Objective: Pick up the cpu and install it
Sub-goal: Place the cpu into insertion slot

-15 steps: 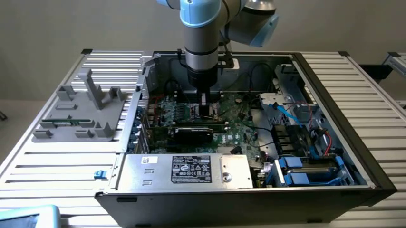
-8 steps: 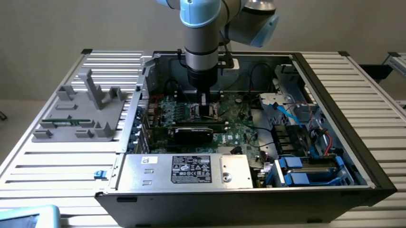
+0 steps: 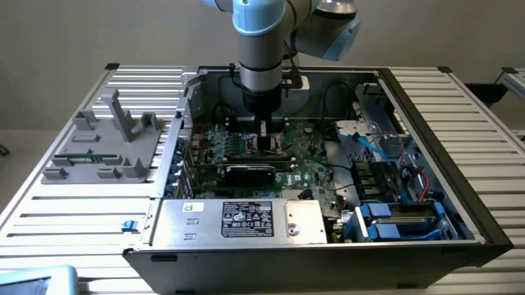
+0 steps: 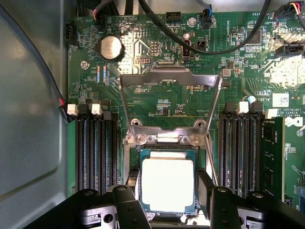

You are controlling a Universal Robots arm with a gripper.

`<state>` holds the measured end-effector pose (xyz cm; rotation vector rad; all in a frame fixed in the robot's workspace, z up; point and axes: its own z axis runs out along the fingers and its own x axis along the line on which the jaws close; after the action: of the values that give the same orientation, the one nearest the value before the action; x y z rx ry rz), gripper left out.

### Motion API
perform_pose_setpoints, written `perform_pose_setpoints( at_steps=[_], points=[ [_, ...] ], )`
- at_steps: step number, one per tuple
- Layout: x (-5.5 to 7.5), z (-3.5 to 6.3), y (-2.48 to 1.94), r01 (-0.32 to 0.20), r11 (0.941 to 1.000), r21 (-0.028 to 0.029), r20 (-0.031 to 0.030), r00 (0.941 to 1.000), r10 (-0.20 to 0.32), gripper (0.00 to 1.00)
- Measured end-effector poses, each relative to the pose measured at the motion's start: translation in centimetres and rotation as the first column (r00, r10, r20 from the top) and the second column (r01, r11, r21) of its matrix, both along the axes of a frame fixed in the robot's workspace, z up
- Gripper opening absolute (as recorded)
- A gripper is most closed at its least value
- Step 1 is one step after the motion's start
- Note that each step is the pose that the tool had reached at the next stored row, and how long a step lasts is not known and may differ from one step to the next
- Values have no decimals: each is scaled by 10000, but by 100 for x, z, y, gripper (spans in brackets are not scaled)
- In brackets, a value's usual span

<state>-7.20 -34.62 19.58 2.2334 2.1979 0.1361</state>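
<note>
The cpu (image 4: 167, 183), a small square chip with a pale metal top and thin green edge, lies flat between my gripper's (image 4: 168, 182) two black fingers (image 4: 206, 187). The fingers press against its two opposite sides. It sits level within the black socket frame (image 4: 164, 149), whose metal load plate (image 4: 169, 78) stands swung open beyond it. Whether the chip rests fully in the socket I cannot tell. In the exterior view the gripper (image 3: 267, 145) reaches straight down into the open computer case (image 3: 434, 123), low over the motherboard (image 3: 316, 153).
Black memory slots (image 4: 95, 148) flank the socket on both sides, and a green memory stick (image 4: 272, 157) stands in one. Black cables (image 4: 209, 47) cross the board past the coin battery (image 4: 110, 47). A power supply (image 3: 238, 218) fills the case's front. A grey fixture (image 3: 107, 141) sits on the table.
</note>
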Motion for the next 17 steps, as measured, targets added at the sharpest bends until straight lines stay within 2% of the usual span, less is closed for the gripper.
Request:
perform_pose_setpoints(
  at_steps=[12,14,15,17],
  points=[
    [0,0,0,0,10000,1,0,10000,0,56],
    [0,0,0,0,10000,1,1,10000,0,57],
    [0,0,0,0,10000,1,1,10000,0,64],
    [0,0,0,0,10000,1,0,10000,0,64]
  ],
)
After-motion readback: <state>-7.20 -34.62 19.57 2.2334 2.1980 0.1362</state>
